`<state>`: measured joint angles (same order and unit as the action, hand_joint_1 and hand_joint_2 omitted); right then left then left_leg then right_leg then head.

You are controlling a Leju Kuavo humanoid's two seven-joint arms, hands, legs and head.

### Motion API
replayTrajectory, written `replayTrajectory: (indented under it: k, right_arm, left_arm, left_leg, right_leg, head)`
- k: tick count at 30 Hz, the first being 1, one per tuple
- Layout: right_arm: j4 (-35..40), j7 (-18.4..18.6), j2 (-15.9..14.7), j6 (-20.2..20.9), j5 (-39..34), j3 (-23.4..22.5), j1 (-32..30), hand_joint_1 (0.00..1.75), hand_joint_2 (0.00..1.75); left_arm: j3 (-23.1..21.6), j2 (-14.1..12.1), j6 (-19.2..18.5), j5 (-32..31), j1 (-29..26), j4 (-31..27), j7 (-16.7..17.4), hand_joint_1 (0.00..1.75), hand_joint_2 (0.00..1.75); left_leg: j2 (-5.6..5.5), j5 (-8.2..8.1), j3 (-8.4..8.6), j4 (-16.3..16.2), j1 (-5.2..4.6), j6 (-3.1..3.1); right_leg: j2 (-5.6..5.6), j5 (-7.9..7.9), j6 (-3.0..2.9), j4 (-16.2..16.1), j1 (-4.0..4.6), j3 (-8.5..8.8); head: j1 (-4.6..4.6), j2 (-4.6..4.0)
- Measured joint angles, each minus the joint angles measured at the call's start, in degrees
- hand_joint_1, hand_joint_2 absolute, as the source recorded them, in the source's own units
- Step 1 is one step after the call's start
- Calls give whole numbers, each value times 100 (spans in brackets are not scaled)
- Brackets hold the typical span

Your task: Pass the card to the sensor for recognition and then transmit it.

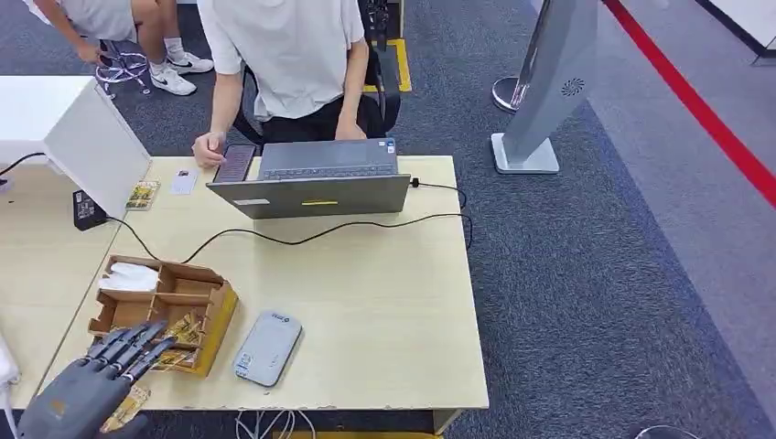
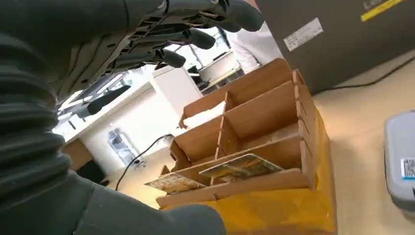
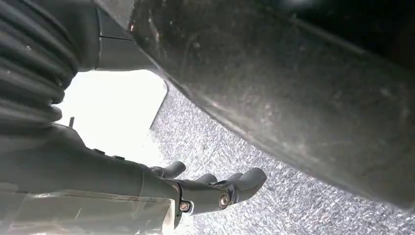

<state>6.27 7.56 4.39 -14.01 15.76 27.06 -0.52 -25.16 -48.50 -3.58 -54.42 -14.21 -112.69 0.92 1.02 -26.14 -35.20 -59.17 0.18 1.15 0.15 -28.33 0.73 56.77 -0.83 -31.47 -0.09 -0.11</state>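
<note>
**Left hand poised over the card box, nothing held**

The left hand (image 1: 96, 384) hangs above the near left corner of the wooden surface (image 1: 384, 311), its dark fingers (image 1: 137, 346) stretched out straight, slightly apart and holding nothing. Just beyond and beneath the fingertips stands the cardboard divider box (image 1: 206, 306), its outside yellow, split into several compartments. In the left wrist view the fingers (image 2: 186, 36) reach out over the box (image 2: 274, 196) without touching it.

The cards (image 2: 240, 166) lie tilted in the box compartments nearest the hand, leaning on the dividers; a second one (image 2: 173, 183) sits in the neighbouring slot. Another card (image 1: 128, 407) lies flat on the surface under the hand, at the surface's near edge. A white folded item (image 1: 128, 276) fills a far compartment.

Just to the far side of the box from the fingers lies the grey card reader (image 1: 267, 347), flat on the surface. Well beyond the fingertips a grey laptop (image 1: 316, 183) is open, facing a seated person (image 1: 288, 64) in a white shirt, whose hand (image 1: 209, 149) rests by a dark phone (image 1: 236, 163). A black cable (image 1: 302, 238) runs across the surface between laptop and box.

The right hand (image 3: 205, 188) hangs over speckled carpet (image 3: 254, 215), its fingers (image 3: 247, 178) loosely curled with nothing in them.
</note>
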Motion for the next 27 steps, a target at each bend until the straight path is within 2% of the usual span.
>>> replayTrajectory:
  k: [10,27]
  right_arm:
    - [-2,0,0,0,0,-2,1,0,175]
    - [-2,0,0,0,0,0,2,0,175]
  left_arm:
    - [15,-239,-22,0,-56,0,0,0,175]
    - [20,-269,-22,0,-61,0,0,0,175]
  left_leg:
    - [0,0,0,0,-2,0]
    - [0,0,0,0,-2,0]
  right_leg:
    - [0,1,1,-2,-1,1]
    - [0,1,0,-1,-1,1]
  head:
    - [0,0]
    - [0,0]
